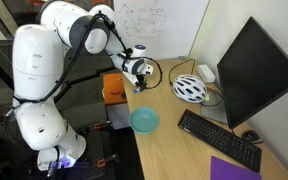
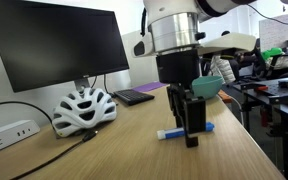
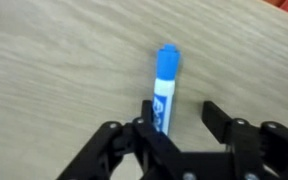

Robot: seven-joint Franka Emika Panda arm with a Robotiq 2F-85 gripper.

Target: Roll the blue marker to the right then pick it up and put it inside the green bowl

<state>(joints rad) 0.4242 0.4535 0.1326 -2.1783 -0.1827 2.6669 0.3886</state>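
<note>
The blue marker, white barrel with a blue cap, lies on the wooden desk. In the wrist view it sits against the inner side of one finger of my gripper, which is open with its fingertips down at the desk surface. In an exterior view the marker pokes out on either side of the lowered fingers. The green bowl stands empty near the desk's edge, apart from the gripper; it also shows behind the gripper in an exterior view.
A white-and-black bicycle helmet lies on the desk by a large monitor. A black keyboard and a purple notebook sit further along. A white power strip with cables lies near the wall.
</note>
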